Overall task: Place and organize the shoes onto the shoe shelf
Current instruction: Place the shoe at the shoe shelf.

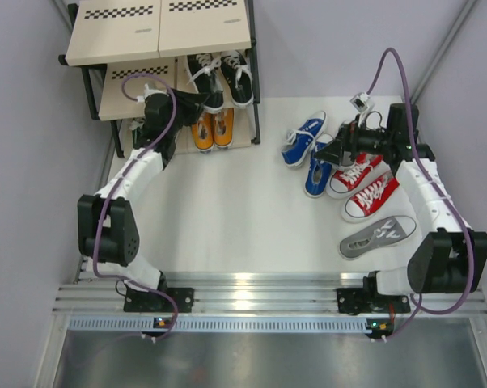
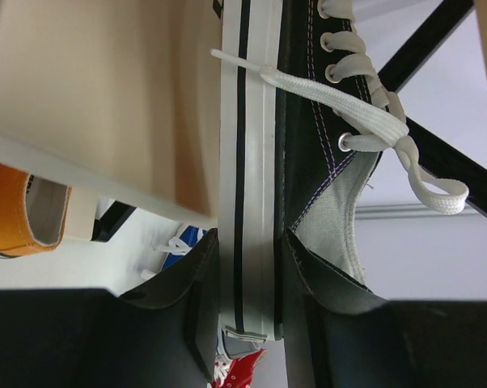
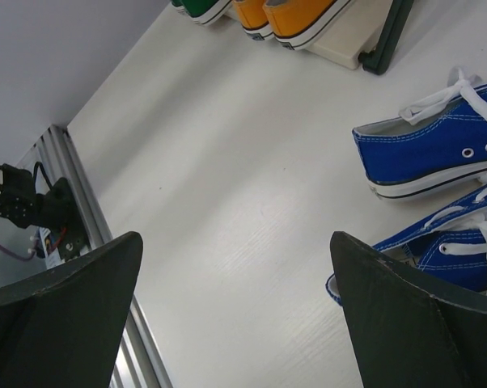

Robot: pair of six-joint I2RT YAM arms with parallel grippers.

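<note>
The shoe shelf [image 1: 158, 32] stands at the back left. My left gripper [image 1: 187, 103] [image 2: 250, 275] is shut on the heel sole of a black shoe [image 1: 209, 87] [image 2: 308, 121], which is upright over the middle board [image 2: 106, 105]. The other black shoe [image 1: 237, 77] rests on that board. Two orange shoes [image 1: 213, 129] [image 2: 17, 210] sit on the bottom tier. On the table to the right lie two blue shoes [image 1: 304, 137] [image 3: 429, 153], two red shoes [image 1: 365, 184] and two grey shoes [image 1: 377, 236]. My right gripper [image 1: 339, 145] [image 3: 235, 267] hangs open and empty beside the blue pair.
The shelf's black frame post [image 3: 389, 36] stands at the table's back, with orange shoes [image 3: 300, 16] and a green shoe [image 3: 199, 6] behind it on the lowest board. White walls close both sides. A metal rail [image 1: 251, 295] runs along the near edge.
</note>
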